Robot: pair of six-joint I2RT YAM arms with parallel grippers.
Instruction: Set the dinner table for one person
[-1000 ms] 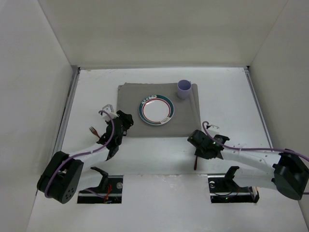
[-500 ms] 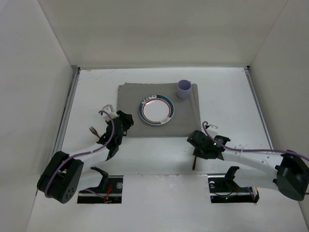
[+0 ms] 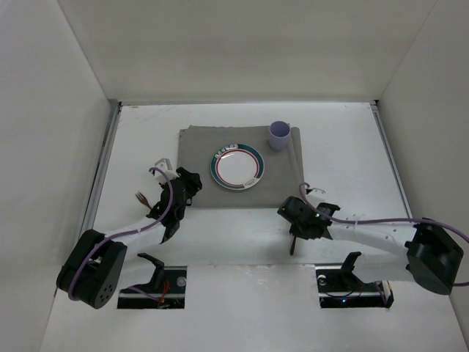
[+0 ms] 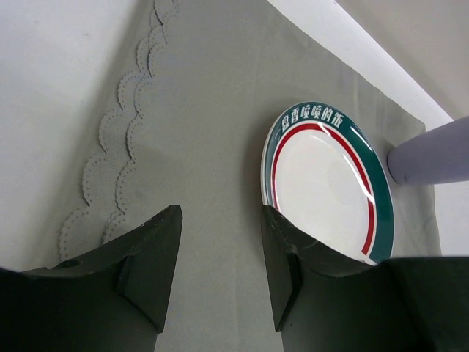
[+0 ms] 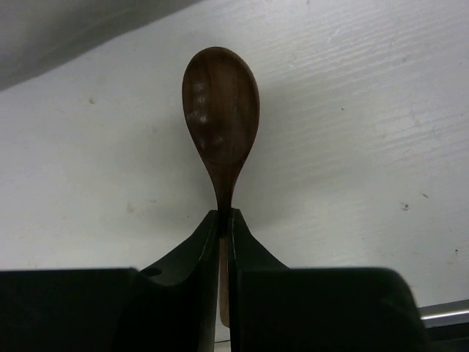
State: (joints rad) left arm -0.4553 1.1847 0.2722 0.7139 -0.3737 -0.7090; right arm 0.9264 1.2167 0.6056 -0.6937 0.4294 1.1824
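My right gripper (image 5: 225, 216) is pinched tight on the neck of the wooden spoon (image 5: 221, 110), bowl pointing away, over the bare white dinner table (image 3: 344, 147) just near of the grey placemat (image 4: 198, 110). My left gripper (image 4: 220, 242) hangs with its jaws apart and nothing between them, over the placemat's left part beside the green-rimmed plate (image 4: 326, 183); a lilac cup (image 3: 279, 135) stands at the mat's far right corner

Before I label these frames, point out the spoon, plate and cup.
spoon (image 5: 220, 103), right wrist view, its bowl.
plate (image 3: 237, 168), top external view, its white centre.
cup (image 3: 278, 141), top external view, its side wall.
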